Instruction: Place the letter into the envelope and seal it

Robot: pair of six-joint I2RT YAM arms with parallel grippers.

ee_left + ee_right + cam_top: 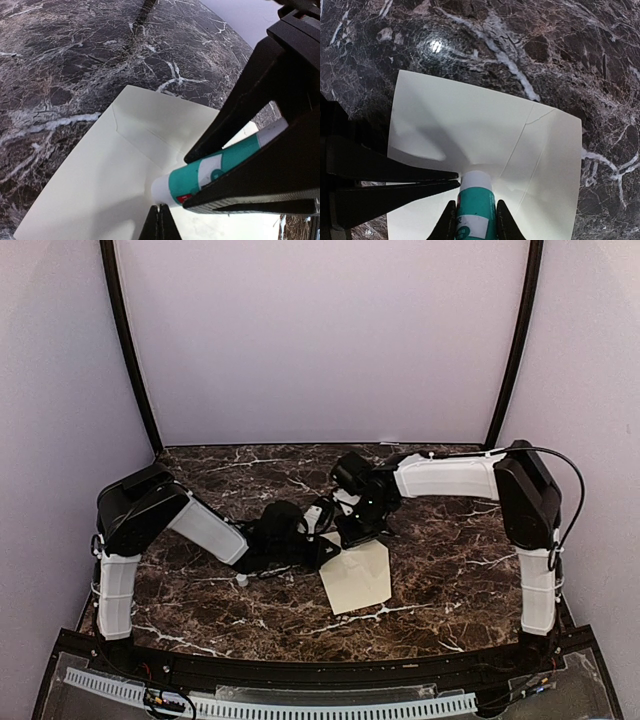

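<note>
You are in the sealing step. The pale cream-yellow rectangular paper envelope lies flat on the dark brown, white-veined marble table. The tan letter shows in no view, so it is probably inside the envelope, though you cannot confirm that.

Your right gripper is clamped around a teal-and-white cylindrical glue stick. The stick's white tip sits on the envelope's far part, where the creases meet. Your left gripper has its black fingers pinched together with nothing between them. Their tips are on the envelope just beside the glue tip, and seem to be pinning the paper.

What is left, as far as you can judge, is spreading the glue, folding the flap and pressing it down. The pictures do not make clear whether the flap is open or folded.

The envelope is thin, matte and smooth, with fine diagonal seams and one corner slightly lifted, so expect it to slide or buckle under the stick. The marble around it is glossy and hard. The tube is rigid, slick plastic.
</note>
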